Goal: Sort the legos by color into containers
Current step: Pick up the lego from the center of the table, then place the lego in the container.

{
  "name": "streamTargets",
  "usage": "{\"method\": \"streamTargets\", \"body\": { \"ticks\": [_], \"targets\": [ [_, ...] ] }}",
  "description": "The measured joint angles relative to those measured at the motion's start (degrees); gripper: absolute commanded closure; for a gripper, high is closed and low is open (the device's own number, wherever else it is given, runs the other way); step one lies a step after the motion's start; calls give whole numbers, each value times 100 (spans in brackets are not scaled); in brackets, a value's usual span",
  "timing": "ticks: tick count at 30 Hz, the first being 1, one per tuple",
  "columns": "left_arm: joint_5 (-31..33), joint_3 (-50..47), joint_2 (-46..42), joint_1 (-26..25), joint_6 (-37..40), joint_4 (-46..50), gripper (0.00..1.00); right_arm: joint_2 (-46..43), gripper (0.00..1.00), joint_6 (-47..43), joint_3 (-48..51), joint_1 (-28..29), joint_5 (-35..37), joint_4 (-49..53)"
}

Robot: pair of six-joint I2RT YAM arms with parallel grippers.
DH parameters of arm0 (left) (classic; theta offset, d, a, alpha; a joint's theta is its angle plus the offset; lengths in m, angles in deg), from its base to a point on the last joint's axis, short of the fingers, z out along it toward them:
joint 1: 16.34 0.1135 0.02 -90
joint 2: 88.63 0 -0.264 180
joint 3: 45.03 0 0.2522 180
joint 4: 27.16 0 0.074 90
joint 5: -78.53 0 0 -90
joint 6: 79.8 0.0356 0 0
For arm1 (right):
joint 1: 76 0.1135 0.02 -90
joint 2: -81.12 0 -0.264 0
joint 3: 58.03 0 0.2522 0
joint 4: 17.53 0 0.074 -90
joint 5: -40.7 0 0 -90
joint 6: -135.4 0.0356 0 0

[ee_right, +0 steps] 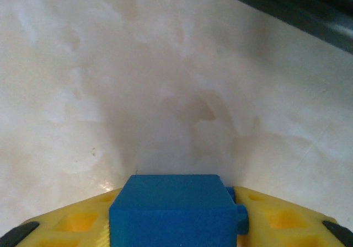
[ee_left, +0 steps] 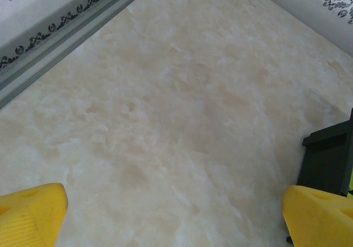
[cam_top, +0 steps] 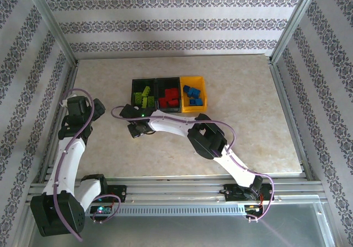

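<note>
Right tool pinches a blue brick, left of the yellow bin (blues lie inside), in front of the left black bin. Left tool spread, farther left of that bin.

Overhead looks down — right gripper skims table.

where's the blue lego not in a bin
Right wrist view: blue lego clamped in the right gripper, just in front of the left black bin.

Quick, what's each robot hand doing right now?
Left gripper: open, empty.
Right gripper: closed on a blue lego.
</note>
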Motion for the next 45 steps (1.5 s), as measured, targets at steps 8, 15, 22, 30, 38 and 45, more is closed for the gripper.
{"method": "streamTargets", "body": {
  "ticks": [8, 15, 22, 30, 38, 45],
  "targets": [
    [-9, -2, -92, 0, -17, 0, 0, -984, 66, 2, 914, -24, 245, -17],
    [-109, -17, -166, 2, -20, -11, 0, -2492, 66, 24, 1838, -387, 592, -227],
    [-197, -50, -170, 4, -50, -55, 0, -3311, 66, 157, 2651, -1051, 981, -358],
    [-212, -92, -168, 4, -103, -92, 0, -3493, 66, 195, 3084, -1893, 1141, -446],
    [-295, -103, -168, 4, -103, -92, 0, -3154, 64, 37, 2889, -2531, 1139, -693],
    [-306, -103, -168, 4, -103, -92, 0, -2540, 61, -192, 2422, -2791, 1117, -807]
  ]
}}
